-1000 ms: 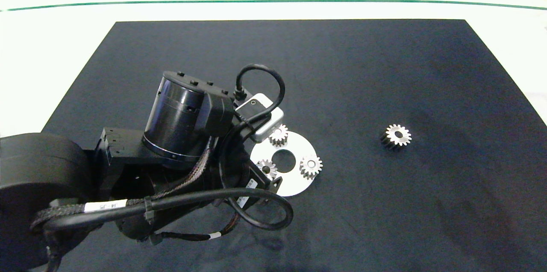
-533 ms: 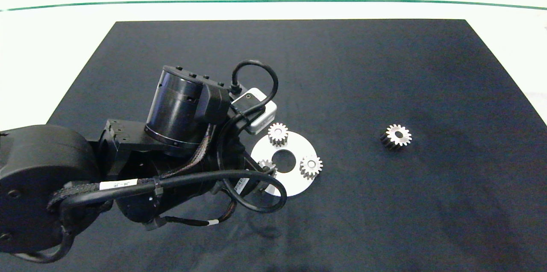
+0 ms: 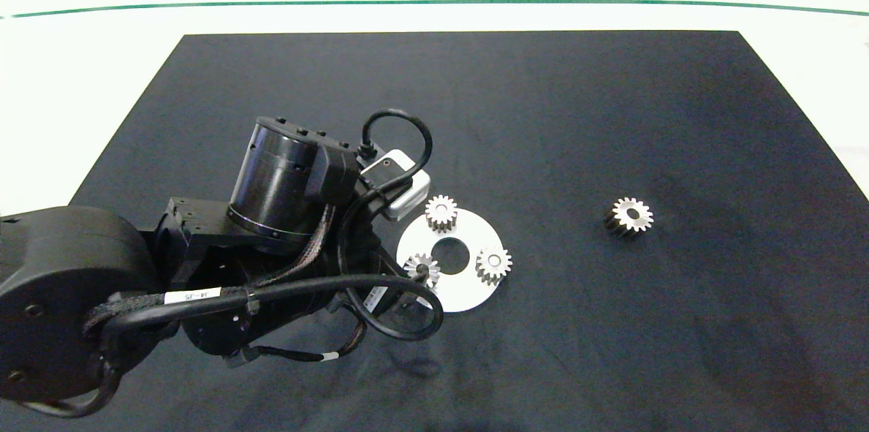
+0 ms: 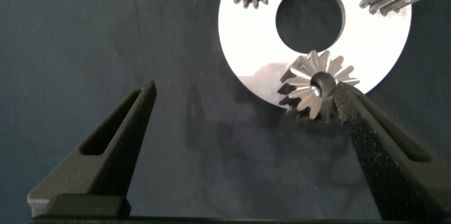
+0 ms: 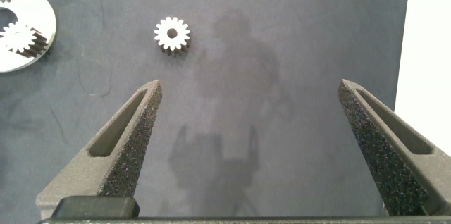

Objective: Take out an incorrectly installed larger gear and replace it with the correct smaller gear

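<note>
The left gripper (image 4: 239, 118) hung open with one finger (image 4: 380, 139) above the larger gear (image 4: 318, 86) on the disc (image 4: 243, 41)'s near-left edge; closing off-centre could tip it. The right gripper (image 5: 257, 139) was open too.

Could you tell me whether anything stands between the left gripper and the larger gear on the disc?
Nothing visible does. The left gripper is open beside the larger gear on the white disc; one finger is still above it.
</note>
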`<state>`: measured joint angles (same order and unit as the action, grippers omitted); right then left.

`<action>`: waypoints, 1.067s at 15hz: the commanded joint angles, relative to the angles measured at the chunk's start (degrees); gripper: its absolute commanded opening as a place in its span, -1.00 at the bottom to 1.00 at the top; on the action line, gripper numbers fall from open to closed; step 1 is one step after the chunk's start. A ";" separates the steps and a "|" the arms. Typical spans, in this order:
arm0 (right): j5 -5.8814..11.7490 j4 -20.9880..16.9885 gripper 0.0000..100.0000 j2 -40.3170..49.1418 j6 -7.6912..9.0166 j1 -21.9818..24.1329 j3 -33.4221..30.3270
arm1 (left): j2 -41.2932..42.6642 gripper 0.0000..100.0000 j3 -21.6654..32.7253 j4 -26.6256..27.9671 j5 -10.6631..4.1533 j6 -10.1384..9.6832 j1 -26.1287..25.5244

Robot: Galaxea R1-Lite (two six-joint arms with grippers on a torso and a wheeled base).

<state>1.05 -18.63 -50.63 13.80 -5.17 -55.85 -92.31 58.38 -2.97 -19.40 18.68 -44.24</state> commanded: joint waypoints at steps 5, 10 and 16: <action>0.09 -0.09 1.00 0.09 0.09 -0.02 0.03 | 0.99 1.00 -1.43 0.25 -0.03 0.31 1.44; 0.09 -0.09 1.00 0.18 0.09 -0.02 0.12 | -0.24 1.00 -0.72 -0.72 -0.12 0.40 0.91; 0.09 -0.09 1.00 0.18 0.09 -0.02 0.12 | -0.86 1.00 -0.20 -0.72 -0.12 0.31 -0.23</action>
<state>1.15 -18.60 -50.38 13.80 -5.17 -55.72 -92.89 58.23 -3.66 -19.37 18.88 -44.37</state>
